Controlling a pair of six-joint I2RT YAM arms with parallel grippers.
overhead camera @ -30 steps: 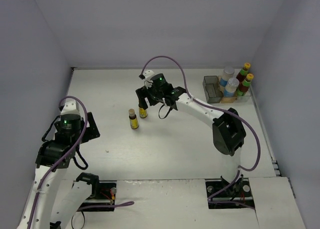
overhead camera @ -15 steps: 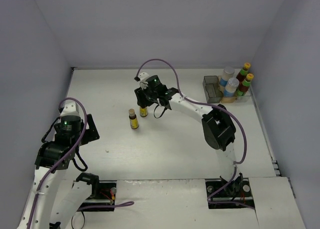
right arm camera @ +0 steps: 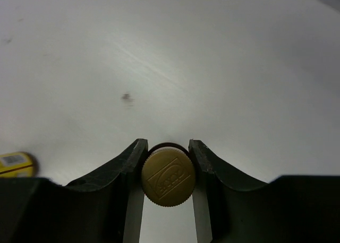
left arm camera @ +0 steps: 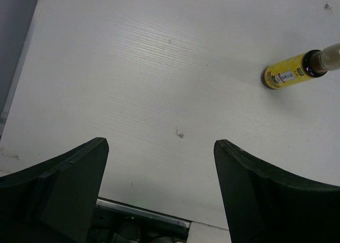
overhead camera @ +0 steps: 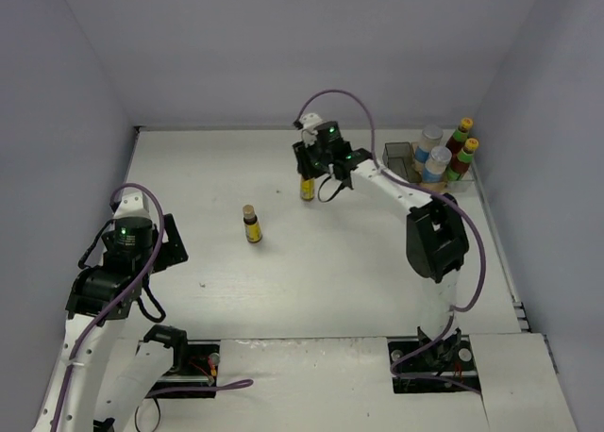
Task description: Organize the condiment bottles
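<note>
I see one small bottle (overhead camera: 251, 224) left of the counter (overhead camera: 340, 272) centre, a second bottle (overhead camera: 307, 188) behind and right of it, and four containers (overhead camera: 439, 158) in the far-right corner tray (overhead camera: 398, 166).

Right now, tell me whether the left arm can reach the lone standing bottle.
Probably yes: the left gripper is open, and only bare table lies between it and the lone bottle.

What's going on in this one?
The right tool is shut on the cap of one small brown bottle, left of the tray. That tray already holds two white jars and two dark bottles. The second brown bottle stands alone mid-table. The left tool hangs open, idle.
</note>
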